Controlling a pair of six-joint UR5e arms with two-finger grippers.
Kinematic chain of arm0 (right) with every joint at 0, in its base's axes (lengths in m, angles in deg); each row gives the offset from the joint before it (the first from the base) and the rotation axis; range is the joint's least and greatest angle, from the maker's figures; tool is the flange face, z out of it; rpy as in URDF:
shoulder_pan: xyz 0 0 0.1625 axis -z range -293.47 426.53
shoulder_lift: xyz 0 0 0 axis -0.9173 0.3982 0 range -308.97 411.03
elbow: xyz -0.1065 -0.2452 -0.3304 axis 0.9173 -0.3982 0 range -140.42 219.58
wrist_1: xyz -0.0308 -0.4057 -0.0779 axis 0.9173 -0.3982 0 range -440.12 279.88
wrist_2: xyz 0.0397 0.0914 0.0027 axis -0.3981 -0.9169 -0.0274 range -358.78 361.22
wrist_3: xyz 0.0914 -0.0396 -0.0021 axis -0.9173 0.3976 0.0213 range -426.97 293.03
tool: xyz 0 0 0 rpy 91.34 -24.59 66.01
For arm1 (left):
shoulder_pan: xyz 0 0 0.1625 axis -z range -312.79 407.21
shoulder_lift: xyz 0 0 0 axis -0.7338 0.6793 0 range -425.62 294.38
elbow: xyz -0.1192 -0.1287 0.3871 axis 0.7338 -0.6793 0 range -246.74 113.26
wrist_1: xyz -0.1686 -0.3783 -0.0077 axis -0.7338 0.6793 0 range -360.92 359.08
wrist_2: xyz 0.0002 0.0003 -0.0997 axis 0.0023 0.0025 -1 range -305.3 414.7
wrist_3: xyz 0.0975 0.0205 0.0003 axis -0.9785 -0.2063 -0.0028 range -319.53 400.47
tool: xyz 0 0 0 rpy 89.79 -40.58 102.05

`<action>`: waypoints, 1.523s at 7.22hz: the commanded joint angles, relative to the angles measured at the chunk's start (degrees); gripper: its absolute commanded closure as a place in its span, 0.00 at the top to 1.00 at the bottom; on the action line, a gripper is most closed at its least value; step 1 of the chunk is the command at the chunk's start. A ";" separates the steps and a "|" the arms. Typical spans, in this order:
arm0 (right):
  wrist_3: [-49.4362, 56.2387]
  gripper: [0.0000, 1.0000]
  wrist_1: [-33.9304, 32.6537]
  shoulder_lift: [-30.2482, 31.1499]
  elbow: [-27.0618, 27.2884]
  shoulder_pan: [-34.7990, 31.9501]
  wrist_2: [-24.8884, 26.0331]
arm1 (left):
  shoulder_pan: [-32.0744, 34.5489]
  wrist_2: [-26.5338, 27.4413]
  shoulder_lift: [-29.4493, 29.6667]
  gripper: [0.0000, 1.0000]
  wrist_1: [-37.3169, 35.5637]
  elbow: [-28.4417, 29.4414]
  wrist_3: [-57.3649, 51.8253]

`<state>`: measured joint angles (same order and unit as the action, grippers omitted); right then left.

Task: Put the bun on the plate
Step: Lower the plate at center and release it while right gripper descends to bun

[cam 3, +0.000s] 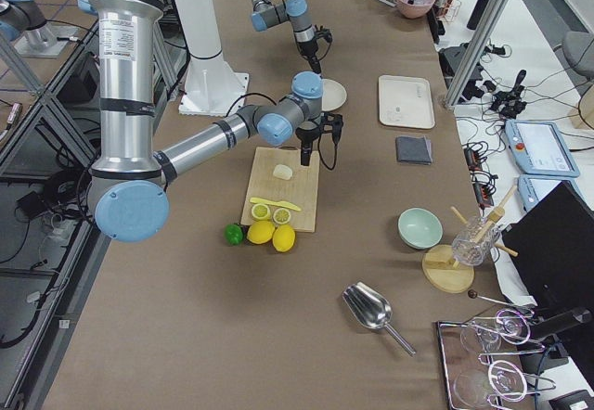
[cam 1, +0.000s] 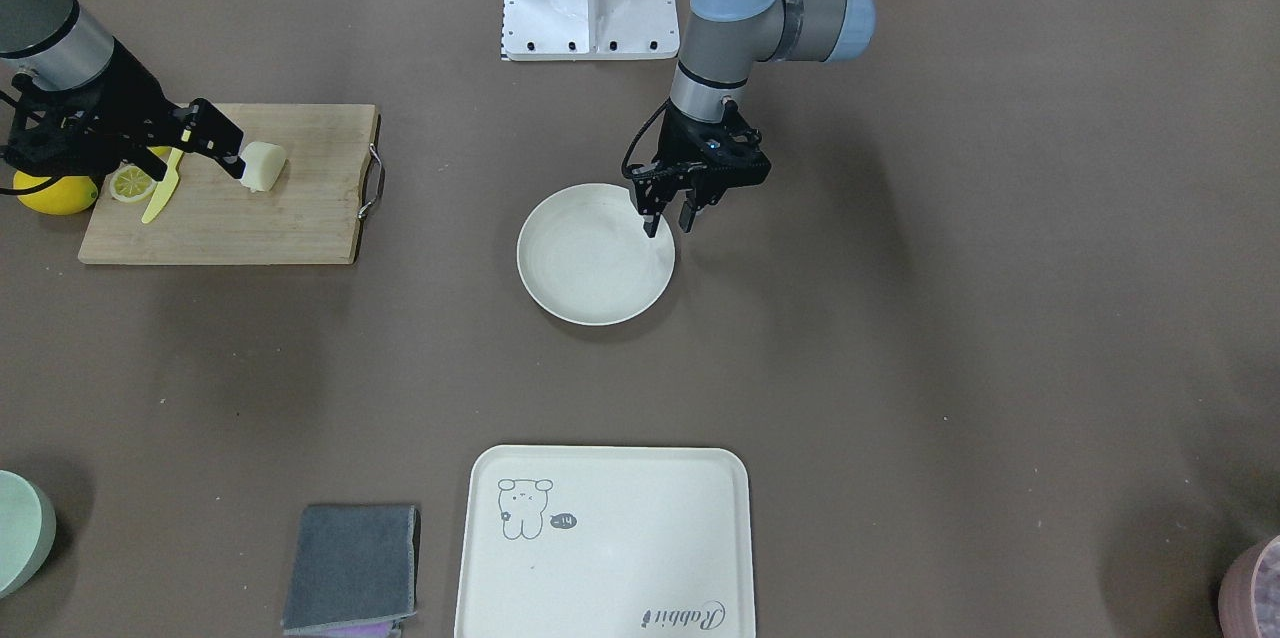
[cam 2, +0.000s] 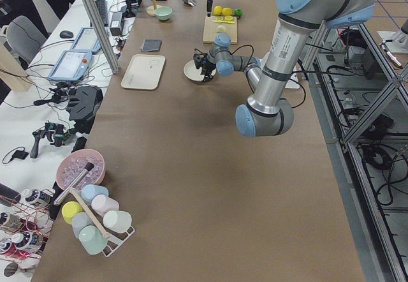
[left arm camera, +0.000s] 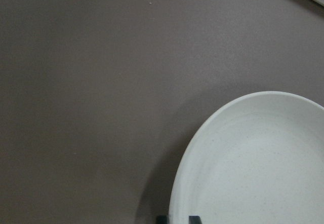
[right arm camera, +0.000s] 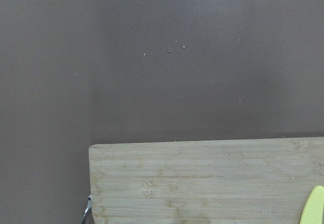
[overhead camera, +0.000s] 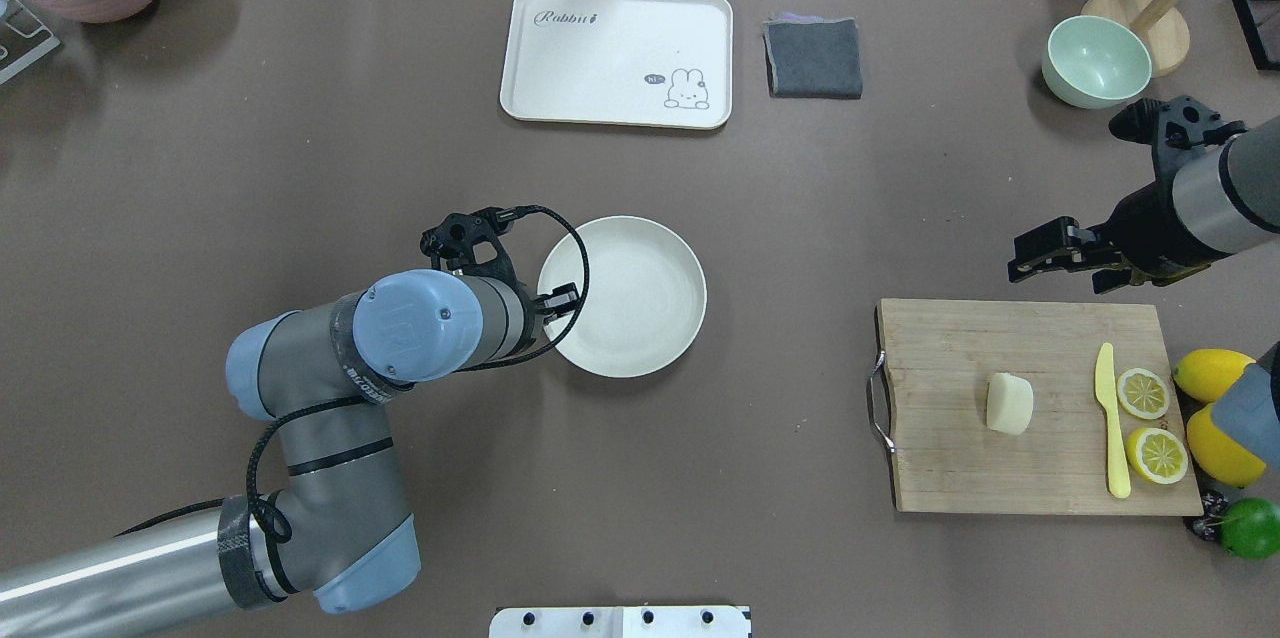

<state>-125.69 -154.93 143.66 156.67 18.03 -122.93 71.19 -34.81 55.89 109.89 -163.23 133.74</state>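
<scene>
The bun (overhead camera: 1009, 403) is shown lying on the board (overhead camera: 950, 468), on the robot's right part of the counter (overhead camera: 300, 178), well apart from the plate (overhead camera: 640, 318), which is set near the counter's middle. A yellow knife (overhead camera: 1112, 423) and lemon slices (overhead camera: 1143, 393) are seen on the same board, the knife lying between bun and slices. The right pincer (overhead camera: 1022, 258) is held released, its fingers spread, raised over the counter just beyond the board's far edge and clear of the bun. The left pincer (cam 1: 670, 221) is likewise released, pointed downward at the plate's rim on the robot's left side; whether the rim is touched cannot be told. A tray (overhead camera: 617, 38) and a folded grey cloth (overhead camera: 813, 58) are placed side by side at the counter's far side
</scene>
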 commanded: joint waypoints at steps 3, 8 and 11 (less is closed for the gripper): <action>-8.16 1.00 7.92 6.32 -0.29 10.69 8.74 | 4.49 -2.94 -0.05 0.98 -0.24 -1.07 -0.64; -11.94 0.37 8.10 5.80 -2.21 16.68 14.72 | 4.84 -2.95 -0.31 0.98 -0.33 -1.07 -0.81; -11.77 0.00 8.19 4.23 -2.48 16.60 14.46 | 6.59 -3.30 -0.40 0.98 -0.16 -1.51 -2.03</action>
<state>-137.42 -146.75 148.76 154.23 34.66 -108.34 76.72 -37.86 55.52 109.64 -164.41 132.60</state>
